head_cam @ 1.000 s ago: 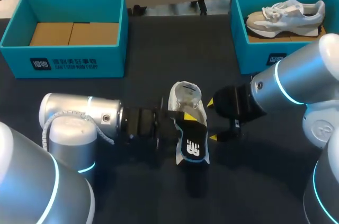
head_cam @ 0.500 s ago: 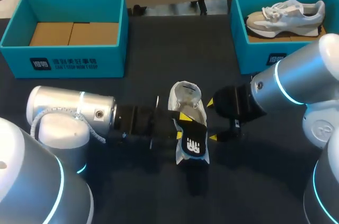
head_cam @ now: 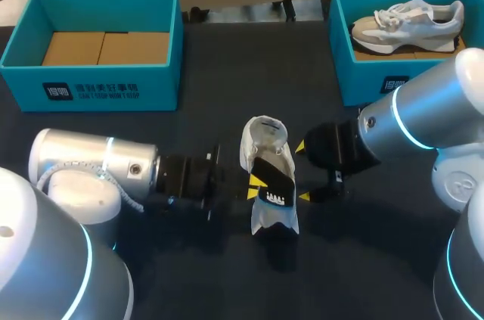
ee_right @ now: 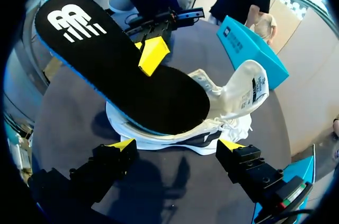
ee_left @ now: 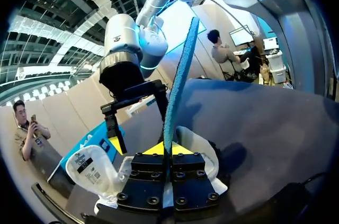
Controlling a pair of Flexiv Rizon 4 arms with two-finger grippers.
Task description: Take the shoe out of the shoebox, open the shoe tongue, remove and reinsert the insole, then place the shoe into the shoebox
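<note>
My left arm [head_cam: 98, 172] is lying low across the table from 8 o'clock in the head view, with its wrist level and pointing toward 3 o'clock. The left gripper [head_cam: 257, 186] is pinching the insole [head_cam: 276, 184] between its yellow tips, with both fingers pressing on it from opposite sides. My right arm [head_cam: 423, 119] is stretching in from 3 o'clock, with its wrist pointing toward 9 o'clock. The right gripper [head_cam: 302, 172] is holding its fingers spread wide, one tip toward 12 o'clock and the other toward 6 o'clock, and is facing the left gripper.
</note>
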